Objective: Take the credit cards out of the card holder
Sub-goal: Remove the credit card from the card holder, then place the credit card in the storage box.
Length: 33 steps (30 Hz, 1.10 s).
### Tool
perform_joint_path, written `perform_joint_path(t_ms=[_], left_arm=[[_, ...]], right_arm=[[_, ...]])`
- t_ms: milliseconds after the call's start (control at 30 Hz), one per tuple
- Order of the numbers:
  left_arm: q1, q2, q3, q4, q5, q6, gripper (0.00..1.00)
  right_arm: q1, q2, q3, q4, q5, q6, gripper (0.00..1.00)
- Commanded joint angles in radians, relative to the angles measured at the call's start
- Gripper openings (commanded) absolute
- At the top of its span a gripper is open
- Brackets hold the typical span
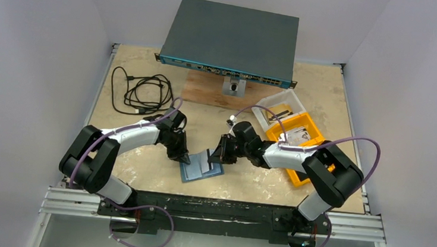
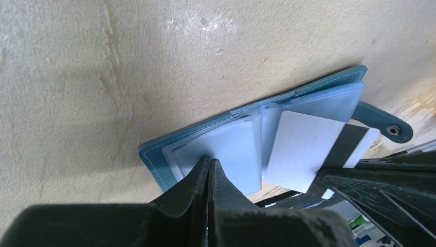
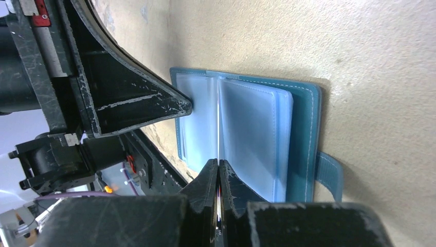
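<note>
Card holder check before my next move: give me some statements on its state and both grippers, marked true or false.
1. The card holder lies open on the table. True.
2. The left gripper hangs open above the holder. False: its fingers are shut, and the tips press on a clear pocket.
3. A white credit card with a dark stripe sticks partway out of the holder. True.
4. The right gripper is open and empty. False: it is shut on the card's edge.
</note>
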Motion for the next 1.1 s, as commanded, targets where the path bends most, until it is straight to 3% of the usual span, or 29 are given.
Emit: perform_joint_path(t_ms=[0,267,367,433,567,900,1067], left_arm=[[-0.008,0.007,0.01,-0.076,-0.106,0.038,0.0],[-0.024,-0.113,0.163,-0.199,-0.074,0.088,0.03],[-0.025,-0.172,0.196,-0.238,-0.072,0.102,0.21],[-0.025,-0.207,0.209,-0.256,-0.069,0.111,0.38],[-0.025,-0.26,0.222,-0.28,-0.055,0.127,0.59],[-0.025,-0.316,0.256,-0.309,0.02,0.183,0.81],[-0.025,-0.318,0.267,-0.326,0.04,0.214,0.83]], right_arm=[[-0.005,-0.067,-0.007,-0.052,0.054,-0.028,0.0],[-0.017,-0.168,0.004,-0.124,0.102,-0.025,0.0],[-0.027,-0.214,0.013,-0.172,0.137,-0.024,0.0],[-0.035,-0.251,0.01,-0.202,0.161,-0.018,0.0],[-0.055,-0.35,-0.012,-0.279,0.246,0.017,0.0],[-0.225,-0.612,-0.026,-0.583,0.482,0.094,0.0],[-0.398,-0.66,0.004,-0.701,0.539,0.076,0.0]])
